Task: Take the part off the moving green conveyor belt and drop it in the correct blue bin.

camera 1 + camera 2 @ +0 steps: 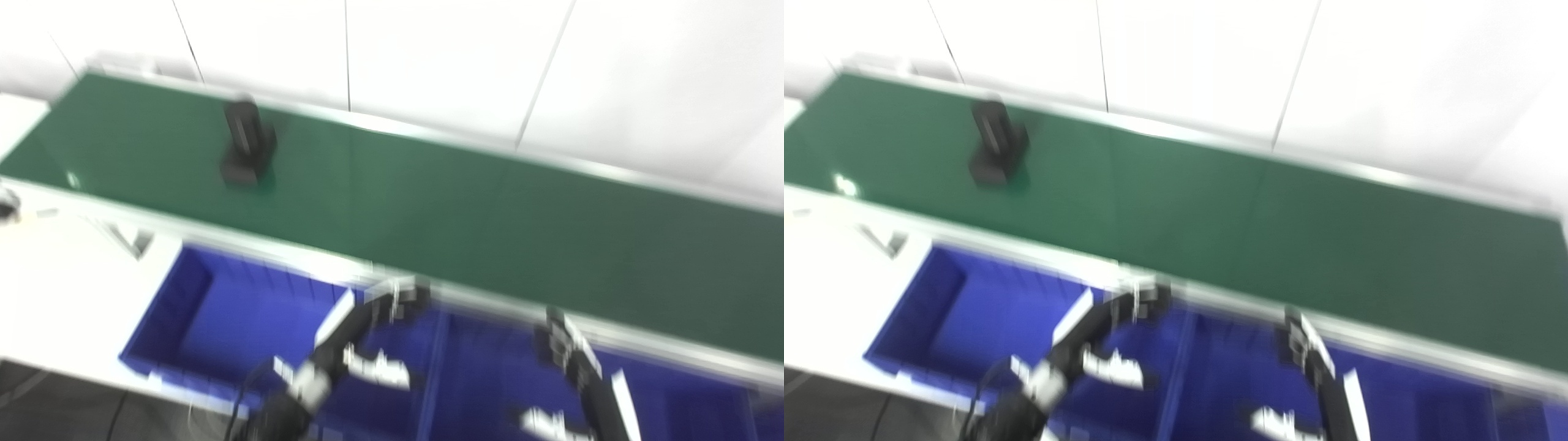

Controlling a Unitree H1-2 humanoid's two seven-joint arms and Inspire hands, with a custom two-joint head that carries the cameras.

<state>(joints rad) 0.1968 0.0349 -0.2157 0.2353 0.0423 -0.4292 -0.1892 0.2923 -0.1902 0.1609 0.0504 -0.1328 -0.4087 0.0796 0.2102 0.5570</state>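
Your frame was motion-blurred, so detail was limited. The dark blocky part stood on the long green conveyor belt, far-left stretch, well apart from both hands. The left blue plastic bin sat just near of the belt's metal rail, with a second blue bin beside it to the right. Your left hand hovered over the left bin's right end, reaching toward the rail; fingers looked apart with nothing in them. Your right hand hung over the second bin near the rail; can't tell whether its fingers were spread or closed, and nothing was visibly held
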